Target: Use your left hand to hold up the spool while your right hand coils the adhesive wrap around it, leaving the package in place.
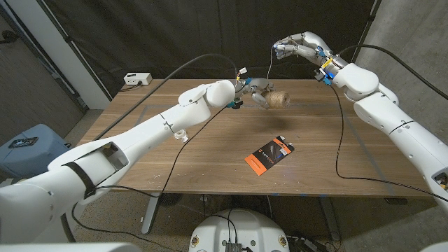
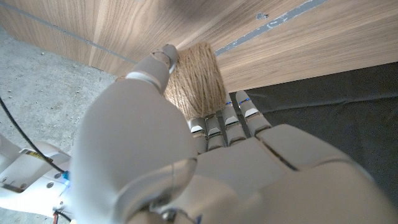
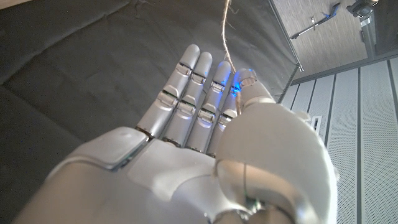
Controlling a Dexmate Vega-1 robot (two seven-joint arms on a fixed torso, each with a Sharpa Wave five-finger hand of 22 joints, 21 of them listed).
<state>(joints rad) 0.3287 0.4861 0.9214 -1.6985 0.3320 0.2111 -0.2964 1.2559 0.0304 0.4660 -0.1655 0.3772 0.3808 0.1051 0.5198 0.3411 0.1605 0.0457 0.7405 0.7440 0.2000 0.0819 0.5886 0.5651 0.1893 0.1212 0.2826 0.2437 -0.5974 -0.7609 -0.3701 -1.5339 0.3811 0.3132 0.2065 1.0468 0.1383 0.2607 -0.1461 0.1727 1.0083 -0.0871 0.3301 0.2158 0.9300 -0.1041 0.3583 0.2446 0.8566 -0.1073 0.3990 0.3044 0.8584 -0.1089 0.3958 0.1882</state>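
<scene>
**Spool held up above the table, strand pulled high by the right hand**

The left hand [image 1: 253,89] holds the spool [image 1: 277,99] lifted over the far part of the wooden table [image 1: 210,150]. In the left wrist view the fingers [image 2: 233,118] and the thumb are closed around the spool [image 2: 196,78], which is wound with brown, twine-like cord.

The right hand [image 1: 297,47] is raised higher, above and behind the far edge of the table, in front of the dark curtain [image 1: 175,35]. It pinches a thin strand [image 3: 226,28] between the thumb and a finger — the other fingers [image 3: 186,93] are stretched out straight and close together. In the head view the strand [image 1: 270,64] goes down from this hand toward the spool.

The package [image 1: 268,155] — orange and black — lies flat on the table, nearer to the robot than the spool and well apart from both hands. A small white box [image 1: 137,79] sits at the far left corner of the table.
</scene>
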